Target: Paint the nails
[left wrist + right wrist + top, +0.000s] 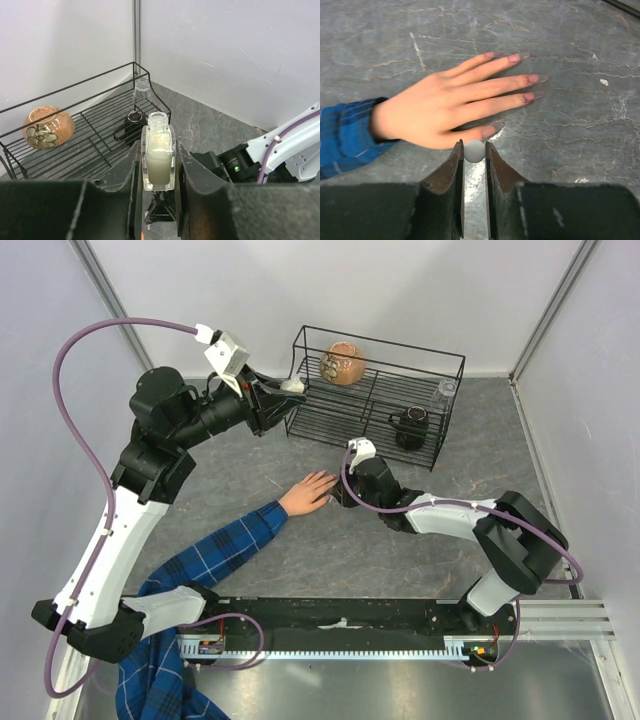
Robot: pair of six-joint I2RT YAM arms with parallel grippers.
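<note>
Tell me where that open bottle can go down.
Bare grey table lies in front between the plaid sleeve and the right arm, and at far right between the wire rack and the wall. Crowded: around the hand, where the right gripper hovers, and inside the rack.

Bright, even light; soft, faint shadows.

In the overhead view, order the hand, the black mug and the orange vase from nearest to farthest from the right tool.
1. hand, lying just beside the right tool.
2. black mug, in the rack, right half.
3. orange vase, rack's far left corner.
</note>
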